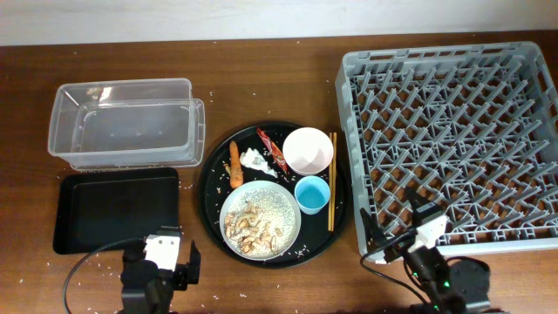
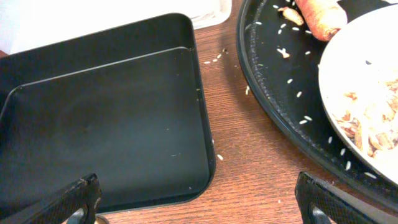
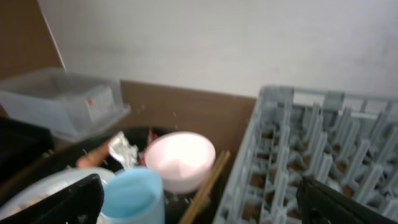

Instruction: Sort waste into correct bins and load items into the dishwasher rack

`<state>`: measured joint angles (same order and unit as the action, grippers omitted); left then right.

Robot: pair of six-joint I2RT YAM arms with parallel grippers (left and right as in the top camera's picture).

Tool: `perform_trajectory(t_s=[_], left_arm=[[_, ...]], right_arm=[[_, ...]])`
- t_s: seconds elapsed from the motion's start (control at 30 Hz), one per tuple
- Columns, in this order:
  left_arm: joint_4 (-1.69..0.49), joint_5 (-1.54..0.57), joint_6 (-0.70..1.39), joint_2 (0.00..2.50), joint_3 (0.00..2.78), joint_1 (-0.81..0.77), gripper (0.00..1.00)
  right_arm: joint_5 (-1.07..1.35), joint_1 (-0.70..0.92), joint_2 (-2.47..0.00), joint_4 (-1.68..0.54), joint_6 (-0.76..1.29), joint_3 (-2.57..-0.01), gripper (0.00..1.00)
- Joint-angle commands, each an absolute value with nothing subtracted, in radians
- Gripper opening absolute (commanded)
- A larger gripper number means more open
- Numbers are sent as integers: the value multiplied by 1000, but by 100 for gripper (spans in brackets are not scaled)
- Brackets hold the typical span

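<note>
A round black tray [image 1: 209,187] holds the orange carrot piece [image 1: 234,164], white tissue [image 1: 257,161], red wrapper [image 1: 272,146], white bowl [image 1: 308,150], light-blue cup [image 1: 312,194], chopsticks [image 1: 332,179] and a grey plate [image 1: 260,220] of rice and peanuts. The grey rack [image 1: 453,131] stands at the right. The clear tub [image 1: 122,131] and the black bin tray [image 1: 113,209] are at the left. My left gripper [image 1: 162,251] [image 2: 199,205] is open and empty near the black bin's front right corner [image 2: 106,124]. My right gripper [image 1: 392,224] [image 3: 199,208] is open and empty, with the cup [image 3: 134,196], bowl [image 3: 180,160] and chopsticks [image 3: 208,186] ahead of it.
Loose rice grains lie scattered on the wooden table and the round tray [image 2: 280,93]. The carrot [image 2: 320,18] and the plate rim [image 2: 360,93] show at the upper right of the left wrist view. The rack's front left corner [image 3: 323,149] is close to my right gripper.
</note>
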<state>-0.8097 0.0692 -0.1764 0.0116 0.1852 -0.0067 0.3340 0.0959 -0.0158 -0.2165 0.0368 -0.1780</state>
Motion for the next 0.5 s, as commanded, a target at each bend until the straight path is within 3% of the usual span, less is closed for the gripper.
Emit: perform_trajectory(t_s=[0.0, 0.23, 0.47], left_arm=[[-816, 213, -189, 7, 182, -1, 99], [-816, 225, -189, 7, 182, -1, 99], [-815, 225, -189, 7, 182, -1, 99]], right_arm=[[352, 99, -47, -260, 68, -282, 98], [361, 99, -267, -397, 68, -478, 98], [530, 99, -479, -351, 68, -609, 98]])
